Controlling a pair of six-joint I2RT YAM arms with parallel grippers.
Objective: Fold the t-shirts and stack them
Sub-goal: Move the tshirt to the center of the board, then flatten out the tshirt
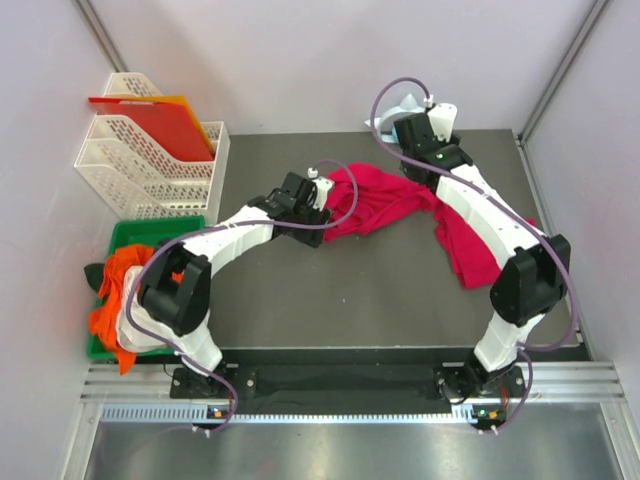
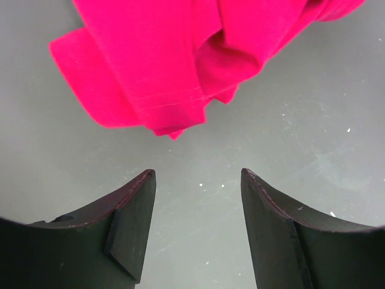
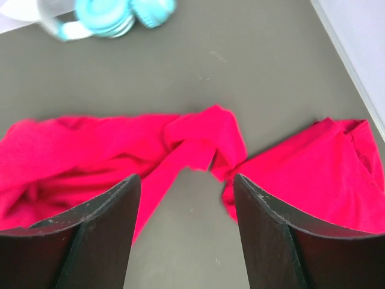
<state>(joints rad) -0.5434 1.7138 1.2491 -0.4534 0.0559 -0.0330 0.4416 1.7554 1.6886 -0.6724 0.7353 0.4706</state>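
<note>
On the dark grey table mat, across its far right part: a soft crimson-pink cotton t-shirt, bunched and twisted rather than flat. Runs from just ahead of the left arm to under the right arm. Impossible to tell whether one shirt or two; in the right wrist view, a rumpled mass and a flatter piece, meeting at a narrow, bunched point. Impossible to tell, too, whether any shirt has been folded yet.

As for the left gripper: jaws apart and empty, low over bare mat, with a doubled hem of the cloth just beyond the fingertips and not touching them. Probably placed there to take that near edge and draw it outward, for spreading by a pull from both ends.

As for the right gripper: jaws likewise wide and holding nothing, raised above the twisted end of the cloth at the far side of the mat. Likely poised there to pick a fresh hold. Best undone first, on this reading: the twist at that end, ahead of any flattening.

At the far edge, near the shirt but apart from it: a small turquoise-and-white object, too blurred to identify. At the left edge: white perforated plastic file trays holding stiff red-orange plastic sheets. In front of them, a green plastic bin with orange cloth spilling over its rim. All apparently kept to one side, leaving the mat for spreading.
</note>
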